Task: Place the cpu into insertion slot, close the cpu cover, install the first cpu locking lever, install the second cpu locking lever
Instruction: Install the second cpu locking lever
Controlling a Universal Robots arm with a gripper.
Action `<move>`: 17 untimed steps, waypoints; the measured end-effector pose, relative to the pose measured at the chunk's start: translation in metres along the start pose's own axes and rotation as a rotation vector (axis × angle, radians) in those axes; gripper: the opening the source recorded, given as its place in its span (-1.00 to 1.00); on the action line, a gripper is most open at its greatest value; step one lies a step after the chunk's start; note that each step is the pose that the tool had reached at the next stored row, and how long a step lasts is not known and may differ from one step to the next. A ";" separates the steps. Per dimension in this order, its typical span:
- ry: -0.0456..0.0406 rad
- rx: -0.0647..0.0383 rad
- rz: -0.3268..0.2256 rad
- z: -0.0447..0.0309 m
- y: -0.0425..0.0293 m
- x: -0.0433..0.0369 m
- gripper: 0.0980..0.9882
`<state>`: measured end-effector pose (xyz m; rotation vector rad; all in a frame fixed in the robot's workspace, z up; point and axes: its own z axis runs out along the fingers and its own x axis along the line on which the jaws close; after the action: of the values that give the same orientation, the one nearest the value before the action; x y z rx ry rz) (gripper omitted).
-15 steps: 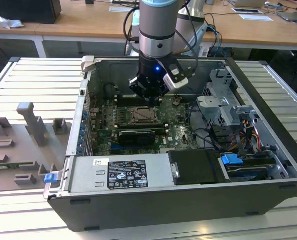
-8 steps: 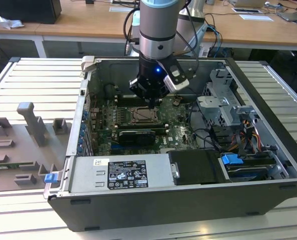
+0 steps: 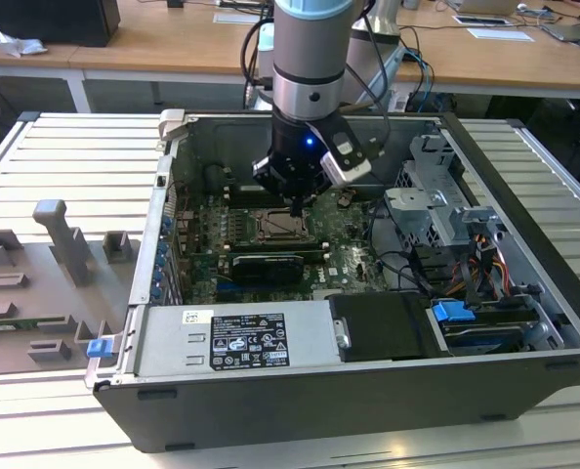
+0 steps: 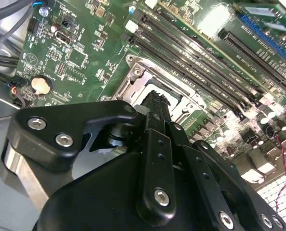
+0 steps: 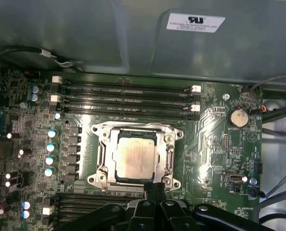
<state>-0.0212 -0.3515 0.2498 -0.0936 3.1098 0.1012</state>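
From where you stood, the gripper [image 3: 297, 200] hid part of the socket in the exterior view, and in the second wrist view its black linkage body [image 4: 152, 159] covered most of the cpu cover [image 4: 148, 82]. Its fingertips [image 5: 155, 188] met in a narrow point with nothing between them, the jaws together, just at the edge of the cpu cover [image 5: 138, 156] nearest the gripper. The cpu [image 5: 135, 159] sat in the socket, a flat pale beige square with a dull metal sheen, showing through the cover's square window. The cover was a thin silvery frame lying flat around the cpu, with rounded screw lugs at its corners. Beyond the cover from the gripper ran long black memory slots [image 5: 126, 98] on the green board [image 5: 215, 139]. The grey case wall [image 5: 133, 33] rose just behind those slots.
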 end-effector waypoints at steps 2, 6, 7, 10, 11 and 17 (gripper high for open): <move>0.0009 -0.002 0.000 0.0000 -0.0021 0.0001 -0.98; 0.0019 -0.006 -0.002 0.0012 -0.0083 0.0005 -0.98; 0.0019 -0.007 -0.003 0.0017 -0.0092 0.0006 -0.98; 0.0020 -0.007 -0.003 0.0020 -0.0096 0.0006 -0.98; 0.0021 -0.007 -0.003 0.0019 -0.0101 0.0007 -0.98; 0.0021 -0.007 -0.004 0.0019 -0.0135 0.0011 -0.98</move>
<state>-0.0215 -0.3648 0.2470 -0.0997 3.1114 0.1119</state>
